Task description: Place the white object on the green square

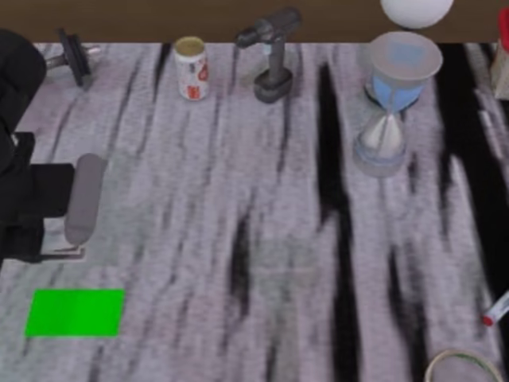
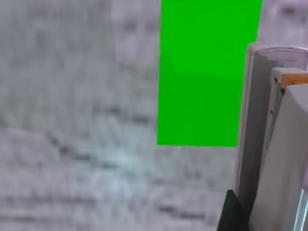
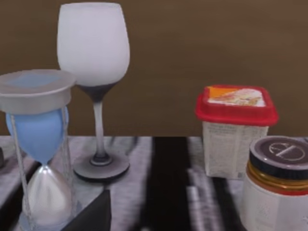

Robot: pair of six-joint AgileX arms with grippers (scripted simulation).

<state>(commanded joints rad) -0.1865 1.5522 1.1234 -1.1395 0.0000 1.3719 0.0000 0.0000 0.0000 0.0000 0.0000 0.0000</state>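
The white object [image 1: 83,199] is a slim rounded bar, lengthwise toward the table's front, near the left edge in the top view. My left gripper [image 1: 65,197] is shut on it from the left side. In the left wrist view the bar [image 2: 274,144] fills the right side, with one dark fingertip [image 2: 232,214] beside it. The green square [image 1: 75,312] lies flat at the front left, a short way in front of the bar; its patch [image 2: 207,72] shows beyond the bar. Part of my right gripper [image 3: 94,216] shows only in the right wrist view, near the hourglass.
Along the back stand a dumbbell [image 1: 73,56], a can [image 1: 192,68], a drill [image 1: 272,52], an hourglass [image 1: 395,103] and a wine glass [image 1: 416,9]. A red-capped tube [image 1: 495,310] and a round rim [image 1: 465,366] sit at the front right. A red-lidded tub [image 3: 236,130] and a jar [image 3: 276,187] stand back right.
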